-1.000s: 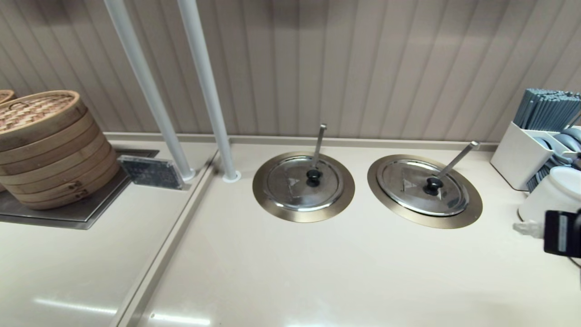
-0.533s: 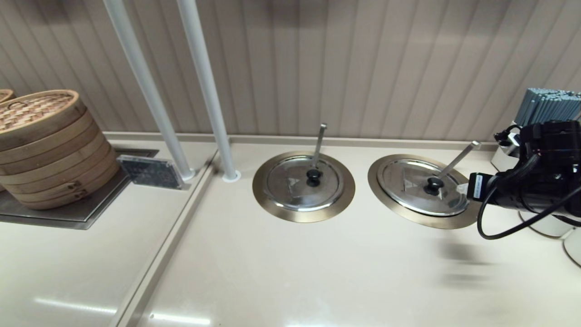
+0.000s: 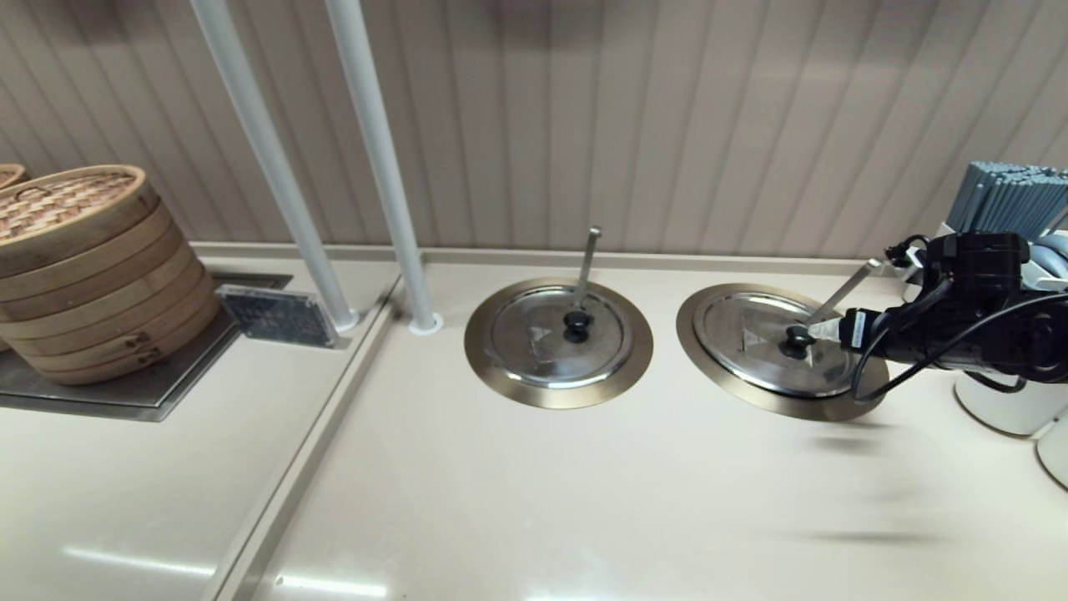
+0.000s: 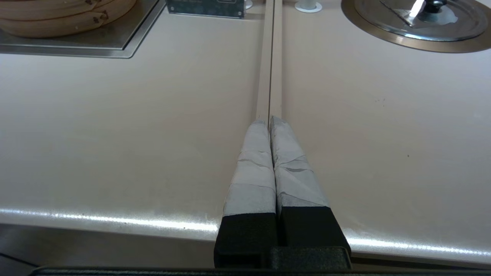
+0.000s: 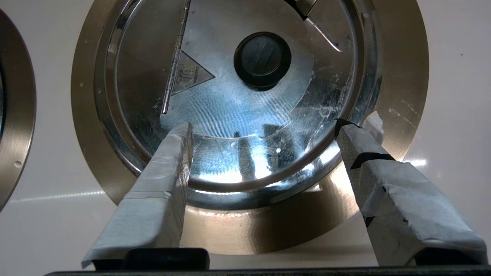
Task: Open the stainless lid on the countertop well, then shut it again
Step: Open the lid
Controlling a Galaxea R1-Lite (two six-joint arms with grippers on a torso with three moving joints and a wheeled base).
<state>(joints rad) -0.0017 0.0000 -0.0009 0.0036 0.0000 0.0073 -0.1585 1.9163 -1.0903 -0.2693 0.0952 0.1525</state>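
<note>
The stainless lid [image 3: 763,346] lies flat and closed in the countertop well [image 3: 697,355], right of centre, with a slanting ladle handle [image 3: 843,292] rising toward the back right. Its black knob [image 3: 797,340] sits near the middle. My right gripper [image 3: 822,332] reaches in from the right, low over the lid's right part, just short of the knob. In the right wrist view the gripper [image 5: 268,128] is open and empty, its taped fingers [image 5: 172,161] standing over the lid [image 5: 230,103] near its rim, the knob [image 5: 262,59] ahead of them. My left gripper [image 4: 269,120] is shut, parked near the counter's front edge.
A twin lid [image 3: 557,336] with an upright ladle handle [image 3: 587,263] sits left of the task lid. Bamboo steamers [image 3: 83,267] stand far left beside a small sign [image 3: 279,315]. Two white poles [image 3: 384,167] rise behind. A chopstick holder [image 3: 1005,196] and white containers [image 3: 1001,409] crowd the right.
My right arm has swung in from the right edge, leftward and toward the back, until its open fingers hang over the lid beside the knob. The lid has not moved.
</note>
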